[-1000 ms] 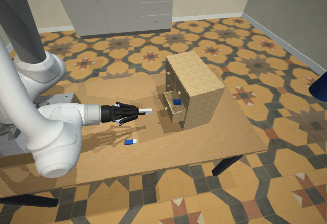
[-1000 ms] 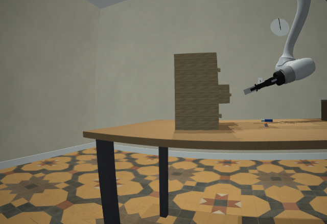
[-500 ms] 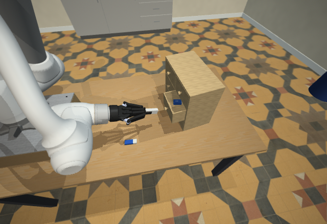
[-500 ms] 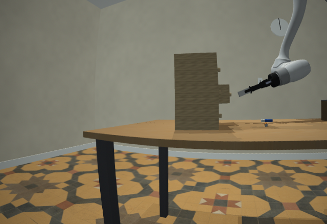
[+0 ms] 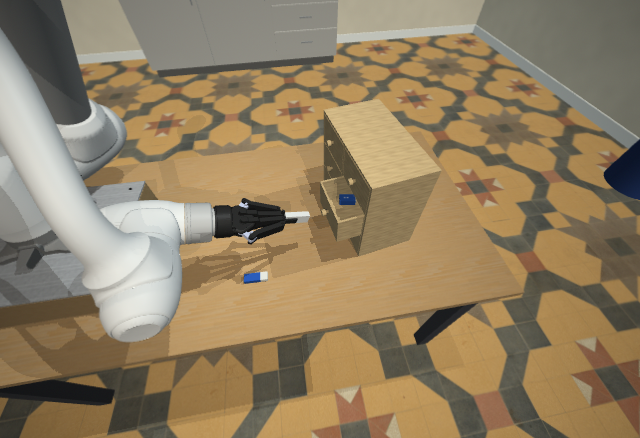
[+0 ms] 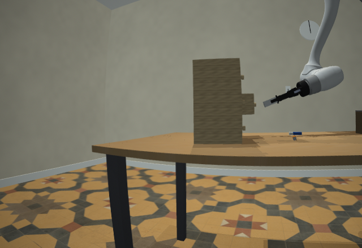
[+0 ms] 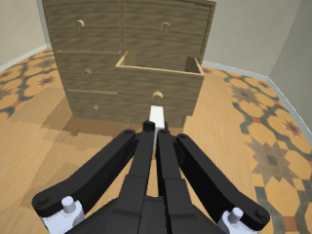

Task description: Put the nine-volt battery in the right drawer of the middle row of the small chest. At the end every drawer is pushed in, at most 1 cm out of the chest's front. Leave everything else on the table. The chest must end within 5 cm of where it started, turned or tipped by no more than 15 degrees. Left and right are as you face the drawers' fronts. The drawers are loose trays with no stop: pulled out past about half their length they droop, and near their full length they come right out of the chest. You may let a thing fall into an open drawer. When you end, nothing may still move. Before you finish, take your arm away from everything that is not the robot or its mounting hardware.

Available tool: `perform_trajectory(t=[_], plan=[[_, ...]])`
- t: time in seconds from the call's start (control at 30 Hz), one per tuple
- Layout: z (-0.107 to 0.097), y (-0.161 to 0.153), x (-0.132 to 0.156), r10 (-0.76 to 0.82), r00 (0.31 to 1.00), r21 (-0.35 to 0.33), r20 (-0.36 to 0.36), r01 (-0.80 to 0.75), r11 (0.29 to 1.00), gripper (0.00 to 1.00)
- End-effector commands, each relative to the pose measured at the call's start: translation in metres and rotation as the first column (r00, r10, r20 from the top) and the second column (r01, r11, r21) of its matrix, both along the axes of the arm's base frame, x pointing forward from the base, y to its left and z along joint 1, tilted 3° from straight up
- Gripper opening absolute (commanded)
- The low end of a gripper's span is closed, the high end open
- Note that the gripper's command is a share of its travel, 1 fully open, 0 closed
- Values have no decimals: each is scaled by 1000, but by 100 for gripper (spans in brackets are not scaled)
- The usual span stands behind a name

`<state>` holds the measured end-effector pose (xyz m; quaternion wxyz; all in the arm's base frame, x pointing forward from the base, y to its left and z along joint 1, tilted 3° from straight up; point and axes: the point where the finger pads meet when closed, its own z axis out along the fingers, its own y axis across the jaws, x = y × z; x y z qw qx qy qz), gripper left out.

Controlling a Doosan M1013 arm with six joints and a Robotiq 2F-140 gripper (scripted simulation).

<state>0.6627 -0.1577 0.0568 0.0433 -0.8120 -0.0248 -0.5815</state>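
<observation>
The small wooden chest [image 5: 379, 164] stands on the table, its drawer fronts facing my arm. The right drawer of the middle row [image 5: 340, 211] is pulled partly out; it also shows in the side view [image 6: 248, 103] and in the wrist view [image 7: 159, 78]. The nine-volt battery [image 5: 346, 199], a dark blue block, lies inside that drawer. The other drawers look pushed in. My gripper [image 5: 302, 215] is shut and empty. It hangs tilted, fingers sloping down, in front of the open drawer, a short gap from its knob, as the side view [image 6: 267, 103] and the wrist view [image 7: 155, 116] show.
A blue and white eraser-like piece [image 5: 255, 277] lies on the table below my gripper, also visible in the side view [image 6: 294, 133]. A grey block [image 5: 116, 190] sits at the table's left by the arm's base. The chest stands near the table's far right corner.
</observation>
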Motion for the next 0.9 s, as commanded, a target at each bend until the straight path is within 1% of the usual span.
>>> perform_trajectory(t=[0.0,0.87], plan=[[0,0,0,0,1000,0,0,0,1000,0],[0,0,3,0,1000,0,0,0,1000,0]])
